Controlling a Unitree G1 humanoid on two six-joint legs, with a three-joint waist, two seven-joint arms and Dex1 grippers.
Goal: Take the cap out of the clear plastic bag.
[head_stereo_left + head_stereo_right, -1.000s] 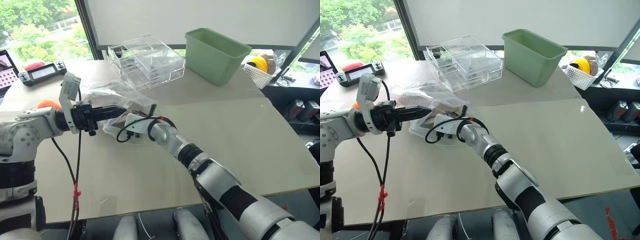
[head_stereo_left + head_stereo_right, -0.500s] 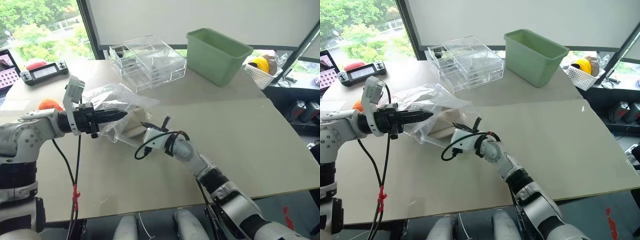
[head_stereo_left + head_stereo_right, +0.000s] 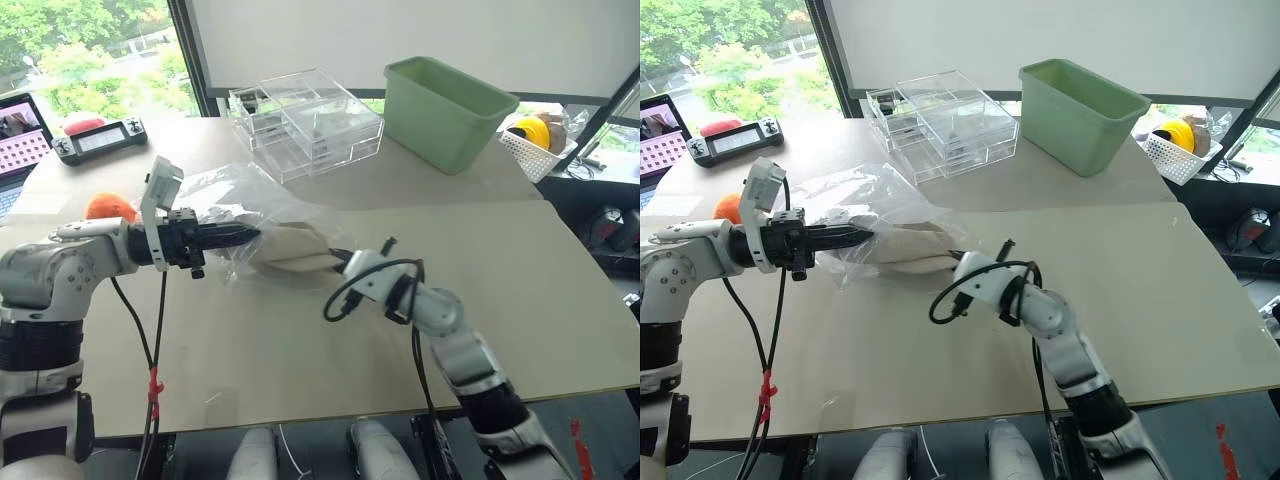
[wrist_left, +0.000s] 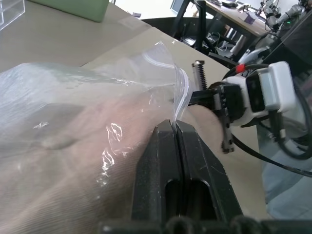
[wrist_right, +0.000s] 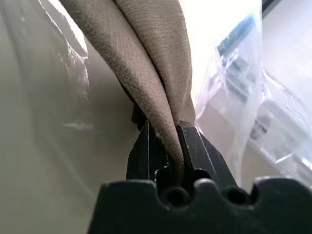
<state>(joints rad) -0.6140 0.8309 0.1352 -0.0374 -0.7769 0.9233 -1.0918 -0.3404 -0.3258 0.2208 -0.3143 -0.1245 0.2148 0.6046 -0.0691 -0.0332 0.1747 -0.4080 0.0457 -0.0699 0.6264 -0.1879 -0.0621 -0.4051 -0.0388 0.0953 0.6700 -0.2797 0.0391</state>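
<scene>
The beige cap lies stretched on the table, partly drawn out of the clear plastic bag, whose mouth faces right. My left gripper is shut on the bag's upper edge; in the left wrist view its fingers pinch the thin film. My right gripper is shut on the cap's right end, and in the right wrist view folded tan cloth runs down between its fingers. The cap's left part still sits under the plastic.
Clear acrylic boxes and a green bin stand at the back. An orange toy lies behind my left arm, a handheld console at the far left, a white basket at the far right.
My right gripper has pulled back to the right out of the bag, dragging the cap with it. The bag has stretched sideways. My left gripper kept its hold.
</scene>
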